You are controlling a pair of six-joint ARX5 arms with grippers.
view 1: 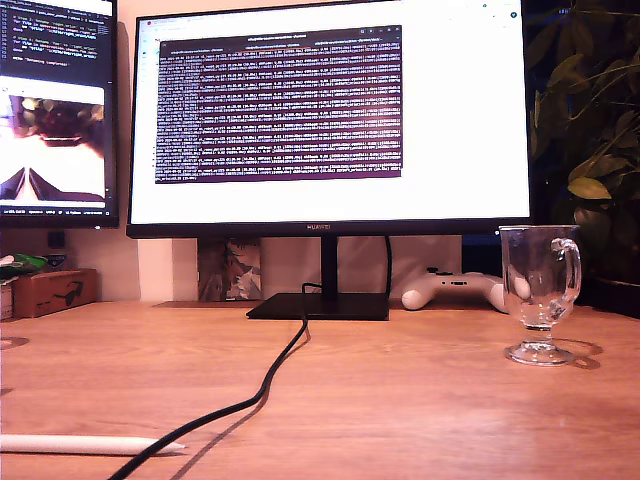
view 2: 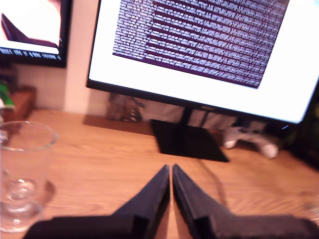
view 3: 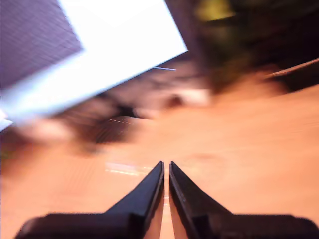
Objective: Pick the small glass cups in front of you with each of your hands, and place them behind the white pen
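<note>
One small glass cup (view 1: 541, 290) stands upright on the wooden desk (view 1: 420, 410) at the exterior view's right, its loop handle toward that side. The white pen (view 1: 85, 444) lies flat at the exterior view's lower left, tip pointing right, against the black cable (view 1: 255, 395). Another small glass cup (view 2: 22, 172) stands upright in the first wrist view, off to one side of my first gripper (view 2: 171, 170) and apart from it. That gripper is shut on nothing. My second gripper (view 3: 166, 165) is also shut and empty, and its view is heavily blurred. Neither gripper shows in the exterior view.
A large monitor (view 1: 330, 115) on a black stand (view 1: 318, 305) fills the back of the desk. A white game controller (view 1: 455, 290) lies behind the right cup, with a plant (view 1: 595, 130) beyond. A second screen (view 1: 55, 110) and a small box (view 1: 55, 290) sit at the exterior view's left.
</note>
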